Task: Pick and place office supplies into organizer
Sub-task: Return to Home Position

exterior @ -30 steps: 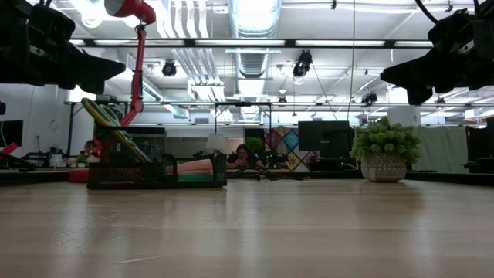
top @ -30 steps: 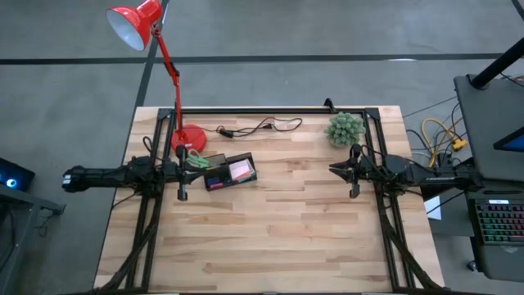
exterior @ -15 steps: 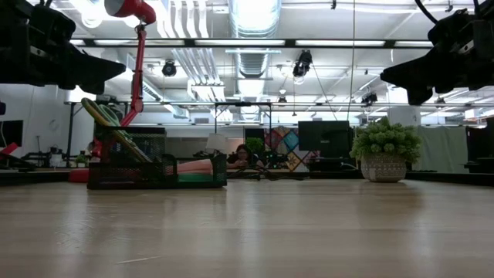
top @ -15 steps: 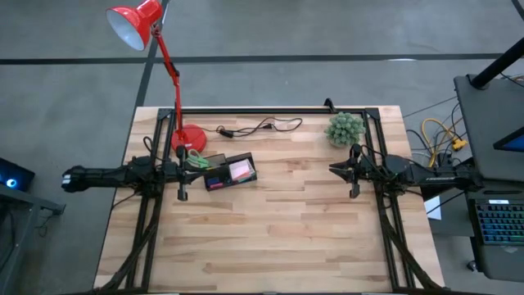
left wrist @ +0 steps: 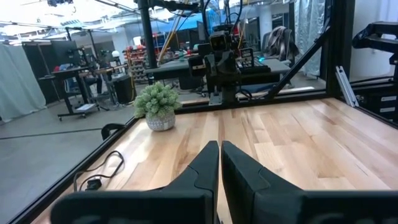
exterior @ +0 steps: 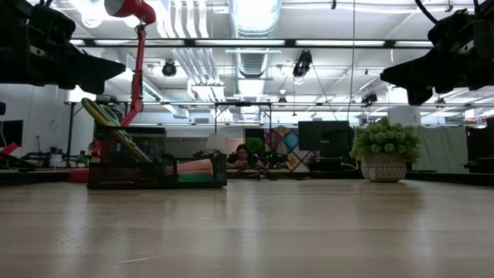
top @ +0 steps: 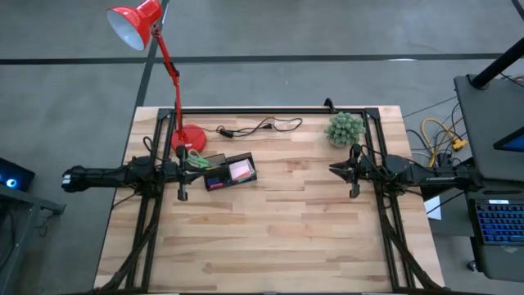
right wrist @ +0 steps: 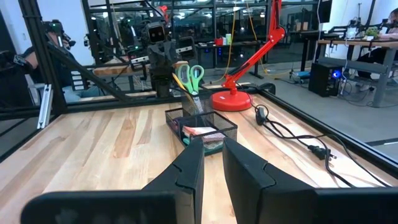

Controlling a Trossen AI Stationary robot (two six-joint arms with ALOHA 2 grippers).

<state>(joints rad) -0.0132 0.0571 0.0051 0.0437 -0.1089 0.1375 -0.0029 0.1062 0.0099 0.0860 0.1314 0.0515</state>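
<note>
The black mesh organizer (top: 228,171) stands on the table's left half, close in front of my left gripper (top: 195,167). Green-handled scissors (right wrist: 194,77) and a pencil (right wrist: 180,78) stick up from its tall compartment and lean on its rim. A pink sticky-note pad (top: 240,170) lies flat in its low compartment. My left gripper (left wrist: 219,152) hangs level above the table, shut, with nothing in it. My right gripper (top: 332,170) hangs level at the right side, pointing at the organizer (right wrist: 202,126) across the table. Its fingers (right wrist: 213,149) stand slightly apart and hold nothing.
A red desk lamp stands with its base (top: 190,138) just behind the organizer. A black cable (top: 260,126) runs along the far edge. A green plant ball in a pot (top: 345,129) sits at the far right. Bare wood (top: 278,229) fills the middle and near part.
</note>
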